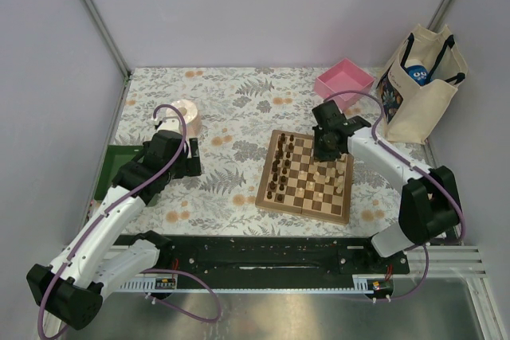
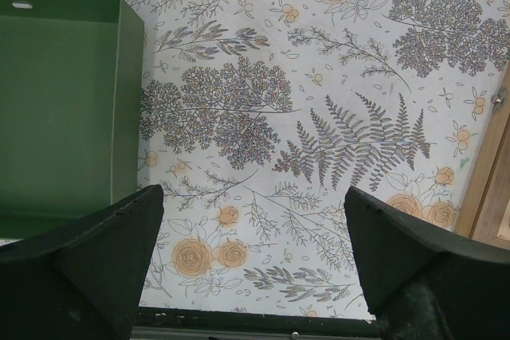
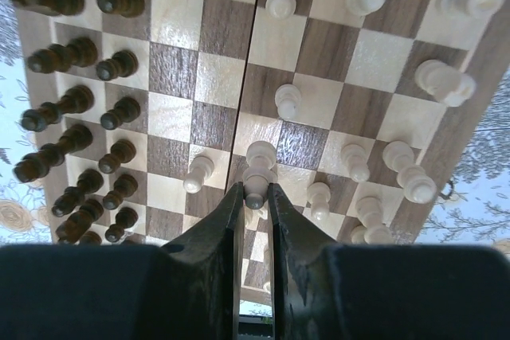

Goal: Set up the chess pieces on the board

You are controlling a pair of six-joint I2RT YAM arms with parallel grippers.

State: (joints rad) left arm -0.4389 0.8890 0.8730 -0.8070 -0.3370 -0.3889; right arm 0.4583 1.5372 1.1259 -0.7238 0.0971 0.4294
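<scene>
Now we have the right gripper (image 3: 255,193) pinched shut on a pale piece (image 3: 259,166), with the jaws clamped high on its stem and the base poking out past the tips. It sits over the board (image 3: 177,17), near the middle on the pale side; whether its base touches the square we cannot tell. The dark pieces (image 3: 111,65) stand lined up in two rows along one edge, while the other pale pieces (image 3: 287,99) are scattered unevenly, so we judge that side is the work left. These chessmen look light, hard and smooth, with a narrow waist and a small base, so we expect them to tip or twist easily. A hold high on the stem, square across it, seems safest. Neighbours stand close, so knocking one over is the risk. Meanwhile the left gripper (image 2: 253,201) hangs wide open and empty above the cloth (image 2: 319,77), beside a green tray (image 2: 56,109).
</scene>
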